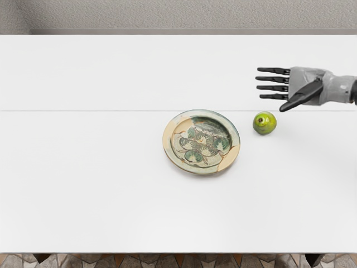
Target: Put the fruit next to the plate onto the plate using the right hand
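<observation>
We see the plate [169, 135] mid-table [83, 178] with the green fruit [264, 123] on the tabletop just to its right, near the rim but not touching, so a short carry should do. Our right hand [304, 85] hovers beyond and above the fruit, fingers [273, 71] straight and apart, thumb angled down, holding nothing. It looks staged to come down on the fruit; the grasp is not yet begun.

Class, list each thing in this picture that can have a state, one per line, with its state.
right hand: open, fingers spread, holding nothing.
fruit: resting on the table, right of the plate, not held.
plate: flat on the table, nothing on it.
</observation>
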You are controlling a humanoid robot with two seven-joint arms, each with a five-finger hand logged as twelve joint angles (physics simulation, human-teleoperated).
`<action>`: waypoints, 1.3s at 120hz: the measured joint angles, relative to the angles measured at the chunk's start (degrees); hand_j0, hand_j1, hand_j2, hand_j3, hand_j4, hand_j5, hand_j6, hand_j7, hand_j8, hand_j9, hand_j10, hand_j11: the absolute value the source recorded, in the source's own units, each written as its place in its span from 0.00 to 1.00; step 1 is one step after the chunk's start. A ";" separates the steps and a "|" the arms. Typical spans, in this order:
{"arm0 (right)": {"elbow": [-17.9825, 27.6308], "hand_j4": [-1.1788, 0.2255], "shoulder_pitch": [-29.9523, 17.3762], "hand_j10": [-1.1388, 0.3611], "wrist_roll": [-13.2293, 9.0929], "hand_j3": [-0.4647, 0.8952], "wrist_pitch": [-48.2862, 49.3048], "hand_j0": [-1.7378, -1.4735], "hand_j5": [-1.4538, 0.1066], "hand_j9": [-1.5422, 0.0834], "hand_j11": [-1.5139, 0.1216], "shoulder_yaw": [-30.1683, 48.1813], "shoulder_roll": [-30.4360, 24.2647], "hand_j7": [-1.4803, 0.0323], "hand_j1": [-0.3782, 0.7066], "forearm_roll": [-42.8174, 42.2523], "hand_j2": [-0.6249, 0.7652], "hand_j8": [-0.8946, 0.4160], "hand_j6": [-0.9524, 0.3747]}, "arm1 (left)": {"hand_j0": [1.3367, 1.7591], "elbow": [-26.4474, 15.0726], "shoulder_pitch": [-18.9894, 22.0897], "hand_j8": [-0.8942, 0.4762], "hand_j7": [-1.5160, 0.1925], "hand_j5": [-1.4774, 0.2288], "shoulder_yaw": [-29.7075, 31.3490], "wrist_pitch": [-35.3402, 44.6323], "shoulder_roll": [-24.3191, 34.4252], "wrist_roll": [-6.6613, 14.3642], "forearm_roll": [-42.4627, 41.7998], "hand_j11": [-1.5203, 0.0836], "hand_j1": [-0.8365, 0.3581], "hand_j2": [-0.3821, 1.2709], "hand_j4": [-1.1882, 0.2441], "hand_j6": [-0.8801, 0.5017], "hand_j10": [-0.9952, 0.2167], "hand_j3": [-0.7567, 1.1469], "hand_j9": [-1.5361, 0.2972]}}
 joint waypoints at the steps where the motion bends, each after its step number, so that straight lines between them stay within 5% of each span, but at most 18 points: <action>1: 0.09 0.84 0.01 0.76 -0.08 0.34 0.00 0.30 0.93 0.95 0.93 0.00 -0.02 0.98 0.03 -0.01 0.45 0.68 0.72 | 0.76 0.00 0.00 0.65 0.89 0.87 0.00 0.00 0.00 0.00 0.00 0.95 0.99 0.23 0.83 0.64 0.82 0.40 0.84; 22: 0.28 0.84 0.20 0.76 0.32 0.34 0.02 0.30 0.93 0.95 0.93 1.51 0.59 0.98 0.03 -0.60 0.45 0.68 0.72 | 0.76 0.00 0.00 0.65 0.89 0.87 0.00 0.00 0.00 0.00 0.01 0.95 0.99 0.23 0.83 0.64 0.82 0.40 0.84; 38: -2.08 0.84 -0.16 0.76 12.57 0.34 -4.08 0.30 0.93 0.95 0.93 2.16 3.72 0.98 0.03 -14.63 0.45 0.68 0.72 | 0.76 0.00 0.00 0.65 0.89 0.87 0.00 0.00 0.00 0.00 0.00 0.95 0.99 0.23 0.83 0.64 0.82 0.40 0.84; 61: -4.11 0.84 -2.29 0.76 22.59 0.34 -11.93 0.30 0.93 0.95 0.93 1.92 6.12 0.98 0.03 -31.86 0.45 0.68 0.72 | 0.76 0.00 0.00 0.65 0.89 0.87 0.00 0.00 0.00 0.01 0.00 0.95 0.99 0.23 0.83 0.64 0.82 0.40 0.84; 84: -4.44 0.84 -5.46 0.76 27.07 0.34 -16.73 0.30 0.93 0.95 0.93 1.57 7.11 0.98 0.03 -37.64 0.45 0.68 0.72 | 0.76 0.00 0.00 0.65 0.89 0.87 0.00 0.00 0.00 0.00 0.01 0.95 0.99 0.23 0.83 0.64 0.82 0.40 0.84; 110: -4.64 0.84 -9.00 0.76 34.74 0.34 -19.35 0.30 0.93 0.95 0.93 1.38 7.28 0.98 0.03 -43.83 0.45 0.68 0.72 | 0.76 0.00 0.00 0.65 0.89 0.87 0.00 0.00 0.00 0.00 0.00 0.95 0.99 0.23 0.83 0.64 0.82 0.40 0.84; 156: -13.36 0.80 -12.52 0.73 41.47 0.34 -22.57 0.30 0.89 0.91 0.89 0.02 14.50 0.94 0.08 -47.71 0.45 0.65 0.68 | 0.76 0.00 0.00 0.65 0.89 0.87 0.00 0.00 0.00 0.01 -0.01 0.95 0.99 0.23 0.83 0.64 0.82 0.40 0.84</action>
